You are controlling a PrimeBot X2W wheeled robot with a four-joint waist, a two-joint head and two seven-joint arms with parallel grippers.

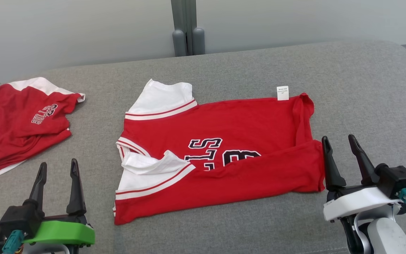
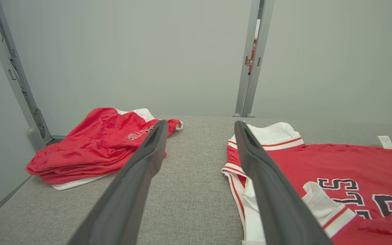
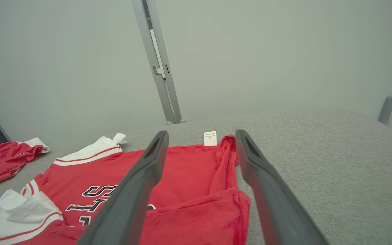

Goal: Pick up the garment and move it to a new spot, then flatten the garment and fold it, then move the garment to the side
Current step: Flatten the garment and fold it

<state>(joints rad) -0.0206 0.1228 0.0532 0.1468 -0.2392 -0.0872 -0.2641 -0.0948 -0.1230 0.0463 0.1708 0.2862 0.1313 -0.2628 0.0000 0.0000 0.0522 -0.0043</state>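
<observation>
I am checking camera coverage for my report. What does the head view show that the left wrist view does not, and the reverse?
Beyond the left wrist view, the head view has the right tool, open beside the right end of the shirt, and its folded lower edge. Beyond the head view, the left wrist view has a gray post at its left and a red sign on the middle post. Both have the open left tool, shirt, red shorts, white label and gray cushion.
</observation>
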